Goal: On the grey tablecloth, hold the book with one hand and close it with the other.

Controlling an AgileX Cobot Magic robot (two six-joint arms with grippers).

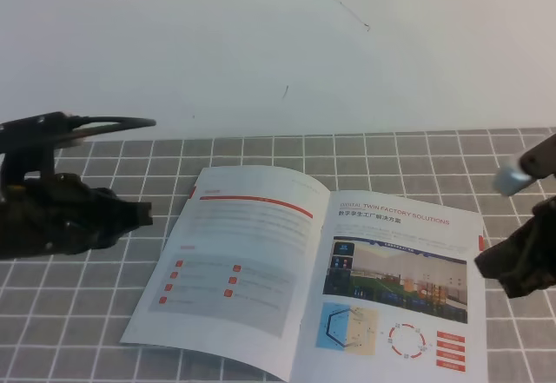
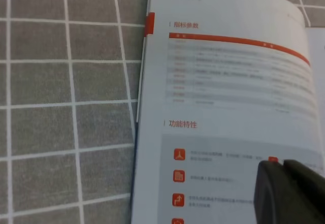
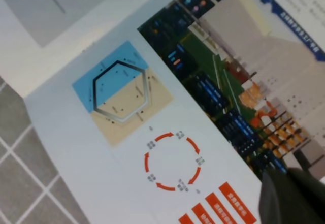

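The book (image 1: pixel 287 261) lies open and flat on the grey tablecloth (image 1: pixel 78 322), with a text page on the left and a photo page on the right. My left gripper (image 1: pixel 146 218) hovers just off the book's left edge, shut and holding nothing. In the left wrist view its fingertips (image 2: pixel 282 172) hang over the left page (image 2: pixel 228 82). My right gripper (image 1: pixel 486 261) sits at the book's right edge, shut and empty. The right wrist view shows it (image 3: pixel 292 178) above the right page (image 3: pixel 167 112) near the red boxes.
A white surface (image 1: pixel 278 44) with a few faint marks lies beyond the cloth's far edge. Grid cloth (image 2: pixel 66 107) extends left of the book and in front of it (image 3: pixel 25 183).
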